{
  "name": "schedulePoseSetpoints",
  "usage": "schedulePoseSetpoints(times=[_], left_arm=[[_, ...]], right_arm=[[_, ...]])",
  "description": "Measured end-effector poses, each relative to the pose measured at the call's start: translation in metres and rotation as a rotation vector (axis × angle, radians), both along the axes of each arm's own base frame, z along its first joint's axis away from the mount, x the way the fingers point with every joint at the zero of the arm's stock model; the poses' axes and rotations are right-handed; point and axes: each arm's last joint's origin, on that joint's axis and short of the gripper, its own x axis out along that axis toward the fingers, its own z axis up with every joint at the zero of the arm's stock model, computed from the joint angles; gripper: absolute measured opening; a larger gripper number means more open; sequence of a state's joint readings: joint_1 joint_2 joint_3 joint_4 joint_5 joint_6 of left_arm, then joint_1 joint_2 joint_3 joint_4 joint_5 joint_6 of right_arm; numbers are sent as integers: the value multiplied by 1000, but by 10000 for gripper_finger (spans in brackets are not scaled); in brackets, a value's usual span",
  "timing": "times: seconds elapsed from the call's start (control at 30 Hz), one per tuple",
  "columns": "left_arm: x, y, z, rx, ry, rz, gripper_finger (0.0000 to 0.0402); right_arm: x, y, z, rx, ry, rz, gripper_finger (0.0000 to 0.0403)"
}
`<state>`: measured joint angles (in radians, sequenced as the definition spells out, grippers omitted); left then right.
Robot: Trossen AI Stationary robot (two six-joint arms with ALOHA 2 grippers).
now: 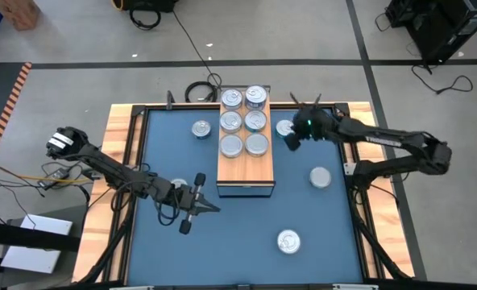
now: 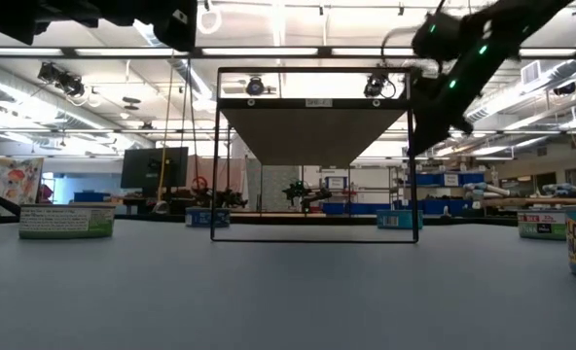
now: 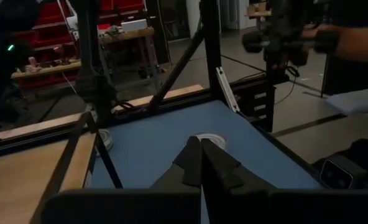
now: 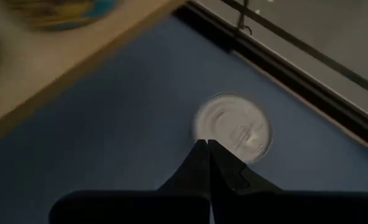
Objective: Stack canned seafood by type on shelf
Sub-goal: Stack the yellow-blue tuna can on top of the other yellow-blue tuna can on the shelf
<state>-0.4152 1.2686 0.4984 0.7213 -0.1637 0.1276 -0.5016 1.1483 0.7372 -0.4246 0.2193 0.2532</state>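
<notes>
The shelf [image 1: 245,165] stands at the middle of the blue mat, with several silver-lidded cans [image 1: 244,121] on its wooden top in two rows. More cans lie singly on the mat, flat on their bases: [image 1: 201,129], [image 1: 284,129], [image 1: 320,177], [image 1: 288,241]. My right gripper [image 1: 292,142] is shut and hangs high over the can by the shelf's right side [image 4: 234,129], slanting down, clear of it. My left gripper [image 1: 216,208] is shut, level, in front of the shelf's near left corner, and points toward the table's right edge, with a can [image 3: 210,138] far ahead.
The shelf top sits on a thin dark frame [image 2: 313,154] with open space beneath. A wooden border [image 1: 126,145] rims the mat. Cables [image 1: 198,90] lie behind the far edge. Open mat lies in front of the shelf and at the near left.
</notes>
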Motion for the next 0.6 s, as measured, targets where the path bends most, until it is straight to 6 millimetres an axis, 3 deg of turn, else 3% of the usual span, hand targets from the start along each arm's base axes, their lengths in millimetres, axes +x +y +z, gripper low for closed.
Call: schedulePoseSetpoints(times=[0.13, 0.27, 0.47, 0.6], left_arm=[[0, 0, 0, -2, 0, 8, 4], [0, 0, 0, -3, 1, 9, 4], [0, 0, 0, -2, 1, 12, 5], [0, 1, 0, -1, 1, 28, 5]], right_arm=[[2, -34, -19, 31, 20, -21, 0], [4, -53, -40, 71, 63, -40, 0], [10, -64, -69, 131, 139, -34, 0], [10, -64, -77, 159, 176, -29, 0]])
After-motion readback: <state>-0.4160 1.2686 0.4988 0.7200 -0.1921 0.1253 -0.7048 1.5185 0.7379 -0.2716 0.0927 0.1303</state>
